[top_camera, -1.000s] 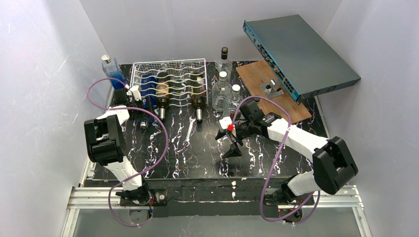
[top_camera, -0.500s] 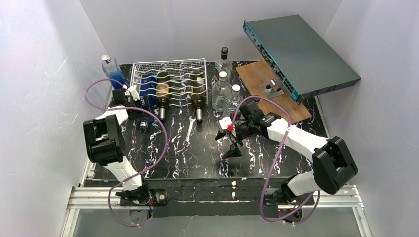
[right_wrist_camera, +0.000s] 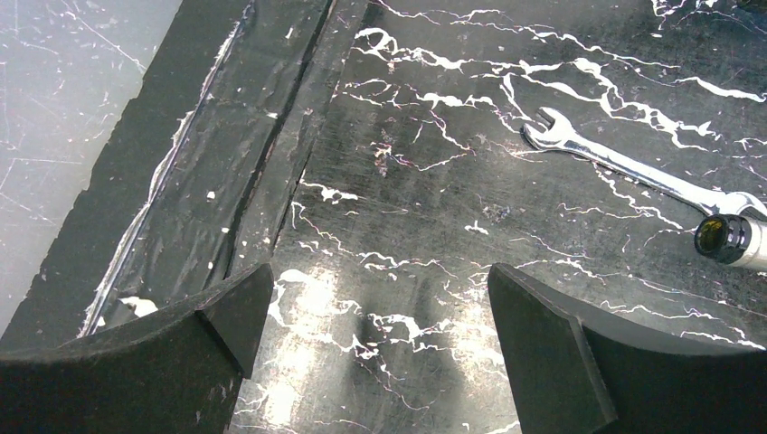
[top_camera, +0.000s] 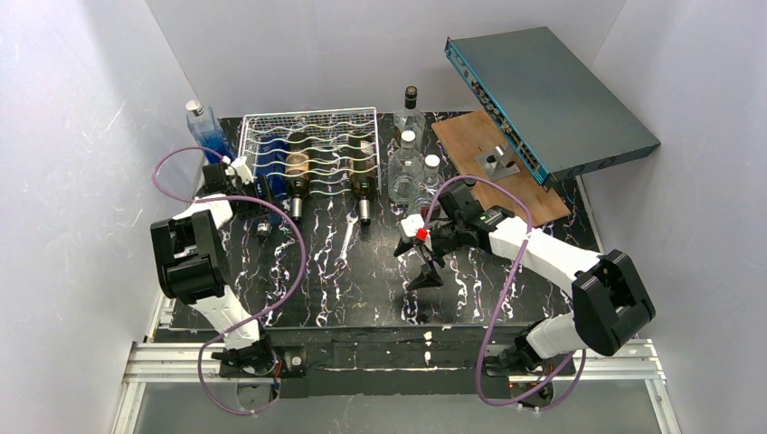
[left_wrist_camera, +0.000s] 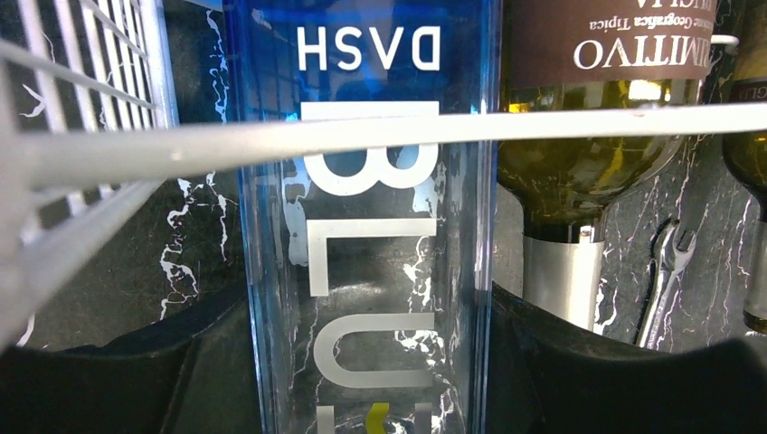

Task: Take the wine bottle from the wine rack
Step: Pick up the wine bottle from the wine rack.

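blue bottle [left_wrist_camera: 371, 226] with white lettering; silver-white wine rack [top_camera: 307, 127]; black table [right_wrist_camera: 452, 90], white-veined; neighbouring bottle [left_wrist_camera: 579, 172] seemingly olive-green.

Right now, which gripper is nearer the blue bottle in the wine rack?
Left. The left gripper clasps the blue bottle at the wine rack front; the right gripper hangs open above the table, well rightward.

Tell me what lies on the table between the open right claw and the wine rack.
A silver wrench, beside a bottle neck jutting from the wine rack; the top view shows it, ahead of the right claw.
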{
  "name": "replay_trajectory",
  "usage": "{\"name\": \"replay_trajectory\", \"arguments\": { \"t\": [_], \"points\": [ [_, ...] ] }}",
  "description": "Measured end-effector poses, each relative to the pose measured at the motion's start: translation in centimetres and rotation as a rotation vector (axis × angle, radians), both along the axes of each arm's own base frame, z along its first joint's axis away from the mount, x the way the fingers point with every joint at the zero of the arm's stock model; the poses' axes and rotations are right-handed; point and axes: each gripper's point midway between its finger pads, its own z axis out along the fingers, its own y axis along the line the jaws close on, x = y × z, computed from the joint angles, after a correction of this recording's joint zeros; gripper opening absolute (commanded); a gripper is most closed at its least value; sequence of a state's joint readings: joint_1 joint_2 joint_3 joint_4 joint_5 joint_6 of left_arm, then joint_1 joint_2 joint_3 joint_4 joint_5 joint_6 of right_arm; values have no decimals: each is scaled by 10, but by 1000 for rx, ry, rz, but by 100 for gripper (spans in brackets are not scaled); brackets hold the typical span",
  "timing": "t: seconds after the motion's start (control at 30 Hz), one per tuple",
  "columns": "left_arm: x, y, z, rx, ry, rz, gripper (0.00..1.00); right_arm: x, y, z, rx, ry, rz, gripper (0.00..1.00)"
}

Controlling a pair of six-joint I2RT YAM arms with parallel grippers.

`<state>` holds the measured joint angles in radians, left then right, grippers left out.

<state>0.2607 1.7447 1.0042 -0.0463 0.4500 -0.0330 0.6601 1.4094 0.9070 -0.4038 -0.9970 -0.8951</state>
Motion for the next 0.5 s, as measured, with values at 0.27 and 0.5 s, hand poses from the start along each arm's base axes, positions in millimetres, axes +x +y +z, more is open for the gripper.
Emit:
{"name": "replay_trajectory", "arguments": {
  "t": [0.27,0.5],
  "points": [
    [-3,-2,1,-20,7,-7,0,-1,-1,-1,-5,5,1,99],
    [-23,-1,12,5,2,14,0,-1,-1,-1,-5,2,4,98]
  ]
}}
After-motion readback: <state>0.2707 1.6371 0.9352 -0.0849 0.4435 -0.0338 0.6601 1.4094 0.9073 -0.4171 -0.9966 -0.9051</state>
